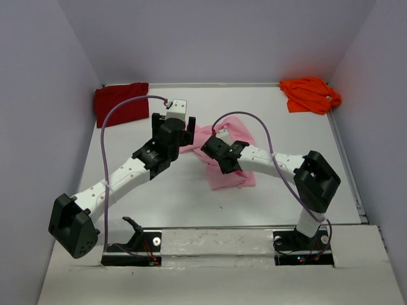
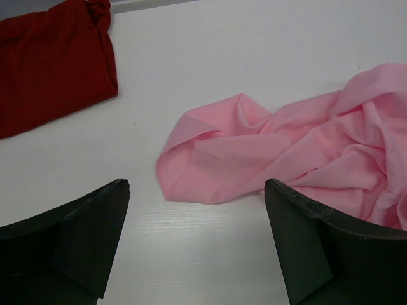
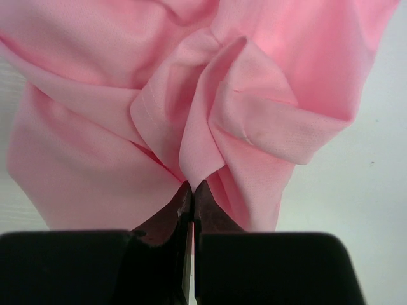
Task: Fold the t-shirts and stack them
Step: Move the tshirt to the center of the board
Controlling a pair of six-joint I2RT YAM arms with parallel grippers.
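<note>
A crumpled light pink t-shirt (image 1: 224,166) lies mid-table. My right gripper (image 3: 193,185) is shut on a raised fold of it (image 3: 210,140), the tips pinching the cloth. In the top view that gripper (image 1: 213,147) sits over the shirt's upper middle. My left gripper (image 2: 197,210) is open, its fingers (image 2: 95,222) wide apart above bare table just short of the pink shirt's left edge (image 2: 191,171); from above it (image 1: 173,124) hovers at the shirt's upper left. A dark red t-shirt (image 1: 121,103) lies folded at the back left, a bright orange t-shirt (image 1: 310,94) bunched at the back right.
White table (image 1: 172,197) inside purple walls. A purple cable (image 1: 108,127) loops from the left arm, another (image 1: 270,146) from the right arm. The arm bases (image 1: 216,248) are bolted along the near edge.
</note>
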